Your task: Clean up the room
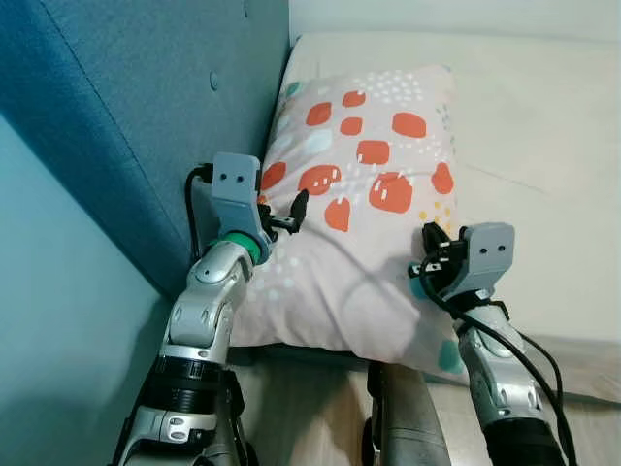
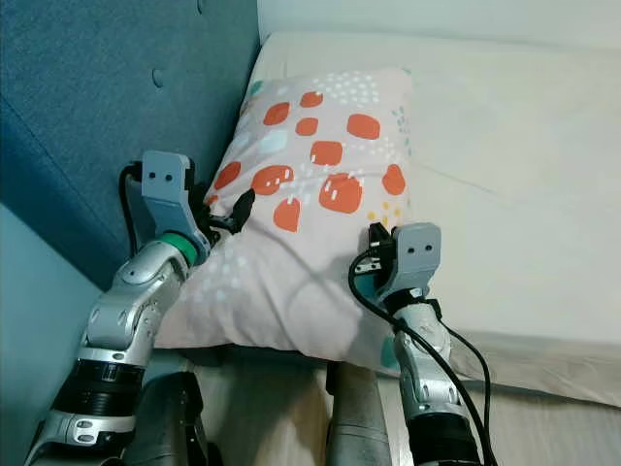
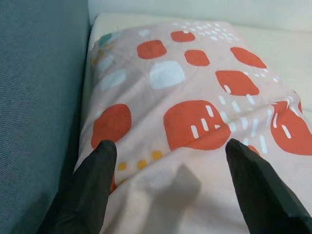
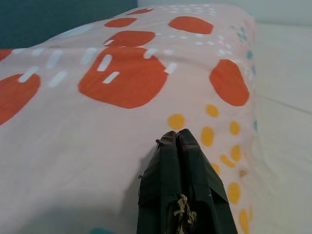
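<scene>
Cream bedding (image 1: 543,126) covers the mattress ahead of the robot, with a teal padded headboard (image 1: 136,107) rising along the bed's left side. On it lies the pillow (image 1: 359,204), pale pink with orange-red blotches, pale blue patches and small yellow dots, one long edge pressed against the headboard and its near end at the edge of the bed. The left gripper (image 3: 168,156) sits over the pillow's left side, just beside the headboard, its two black fingers (image 3: 95,187) spread wide apart with the patterned fabric showing between them; whether the tips touch the fabric cannot be told. The right gripper (image 4: 178,141) is at the pillow's right edge, about midway along, its fingers pressed tightly together with nothing between them, their tip lying against or just above the pillowcase, beside a row of yellow dots. Bare cream sheet stretches away to the right of that gripper.
</scene>
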`<state>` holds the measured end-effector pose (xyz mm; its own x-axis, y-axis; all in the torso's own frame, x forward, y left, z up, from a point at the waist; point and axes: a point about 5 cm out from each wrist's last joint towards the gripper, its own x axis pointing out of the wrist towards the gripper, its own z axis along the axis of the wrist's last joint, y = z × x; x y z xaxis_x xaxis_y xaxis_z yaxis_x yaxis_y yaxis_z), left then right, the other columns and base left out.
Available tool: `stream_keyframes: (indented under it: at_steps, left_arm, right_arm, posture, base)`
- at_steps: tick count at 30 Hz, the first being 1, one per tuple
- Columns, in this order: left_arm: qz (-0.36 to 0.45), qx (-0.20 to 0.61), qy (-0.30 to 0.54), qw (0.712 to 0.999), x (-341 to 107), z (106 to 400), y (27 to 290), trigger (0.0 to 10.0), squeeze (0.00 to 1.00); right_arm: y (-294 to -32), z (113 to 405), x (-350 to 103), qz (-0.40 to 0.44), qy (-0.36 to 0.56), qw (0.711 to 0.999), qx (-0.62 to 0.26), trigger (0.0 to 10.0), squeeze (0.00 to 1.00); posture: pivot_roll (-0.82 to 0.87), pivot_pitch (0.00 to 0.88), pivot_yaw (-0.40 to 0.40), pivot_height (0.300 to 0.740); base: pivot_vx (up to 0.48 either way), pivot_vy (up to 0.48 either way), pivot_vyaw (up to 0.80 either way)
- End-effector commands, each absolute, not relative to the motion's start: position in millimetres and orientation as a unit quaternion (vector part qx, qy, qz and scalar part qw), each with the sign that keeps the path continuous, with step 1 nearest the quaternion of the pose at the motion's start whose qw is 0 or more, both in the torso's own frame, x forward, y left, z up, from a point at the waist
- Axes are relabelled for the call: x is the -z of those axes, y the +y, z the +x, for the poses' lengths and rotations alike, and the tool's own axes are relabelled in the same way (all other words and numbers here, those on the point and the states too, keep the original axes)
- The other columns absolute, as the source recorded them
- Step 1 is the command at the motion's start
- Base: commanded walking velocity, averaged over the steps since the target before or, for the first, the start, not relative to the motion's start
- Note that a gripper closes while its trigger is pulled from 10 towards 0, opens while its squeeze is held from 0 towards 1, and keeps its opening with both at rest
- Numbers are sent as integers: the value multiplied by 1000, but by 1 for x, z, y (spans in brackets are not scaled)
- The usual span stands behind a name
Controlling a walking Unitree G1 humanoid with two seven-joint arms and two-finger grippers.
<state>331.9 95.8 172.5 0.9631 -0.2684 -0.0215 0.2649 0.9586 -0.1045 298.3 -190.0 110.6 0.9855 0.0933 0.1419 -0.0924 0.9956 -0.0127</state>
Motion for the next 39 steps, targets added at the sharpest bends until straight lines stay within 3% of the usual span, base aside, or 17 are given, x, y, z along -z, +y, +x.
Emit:
stream_keyframes:
  at_steps: [1, 5, 8, 9, 10, 11, 16, 19, 30, 31, 32, 39]
  left_arm:
    - [-43, 148, 34, 987, -171, 328, 101, 10000, 1000]
    - [-40, 154, 47, 986, -167, 326, 104, 10000, 1000]
    - [-57, 112, 69, 990, -158, 332, 109, 10000, 1000]
    - [-71, 89, 79, 990, -155, 335, 113, 10000, 1000]
    - [-71, 89, 79, 990, -155, 335, 113, 10000, 1000]
    - [-81, 76, 85, 990, -153, 336, 115, 10000, 1000]
    - [-82, 53, 130, 987, -136, 329, 124, 10000, 1000]
    - [-82, 27, 172, 981, -120, 319, 131, 10000, 1000]
    - [-85, 39, 228, 969, -98, 311, 122, 10000, 1000]
    - [-97, 61, 242, 963, -95, 309, 116, 10000, 1000]
    - [-106, 77, 252, 959, -94, 308, 111, 10000, 0]
    - [-153, 131, 291, 935, -90, 306, 92, 10000, 0]
  right_arm:
    - [-200, 294, -103, 24, -57, 998, -16, 10000, 0]
    - [-209, 293, -105, 27, -61, 998, 1, 10000, 0]
    - [-215, 296, -109, 15, -69, 998, 4, 10000, 0]
    - [-218, 299, -111, 13, -72, 997, 3, 10000, 863]
    - [-218, 299, -111, 13, -72, 997, 3, 10000, 863]
    - [-219, 300, -113, 13, -75, 997, 1, 10000, 1000]
    - [-219, 305, -107, 47, -57, 997, -6, 10000, 1000]
    - [-216, 309, -98, 116, -32, 993, -13, 10000, 1000]
    - [-210, 308, -69, 197, 36, 978, -53, 10000, 1000]
    - [-209, 308, -65, 212, 48, 974, -58, 10000, 490]
    - [-209, 309, -62, 224, 57, 971, -58, 10000, 0]
    - [-207, 314, -59, 271, 81, 956, -75, 10000, 0]
  posture:
    - [-57, 73, 94, 575]
    - [-50, 81, 96, 575]
    - [-54, 92, 100, 575]
    - [-53, 95, 98, 575]
    - [-53, 95, 98, 575]
    - [-53, 95, 98, 575]
    - [-39, 115, 96, 575]
    - [-24, 130, 97, 575]
    - [-15, 151, 104, 575]
    - [-11, 152, 105, 575]
    - [-12, 153, 105, 575]
    - [-9, 152, 105, 575]
  base:
    - [0, 0, 0]
    - [0, 0, 0]
    - [0, 0, 0]
    - [0, 0, 0]
    - [0, 0, 0]
    - [0, 0, 0]
    - [0, 0, 0]
    - [0, 0, 0]
    - [0, 0, 0]
    - [0, 0, 0]
    - [0, 0, 0]
    - [0, 0, 0]
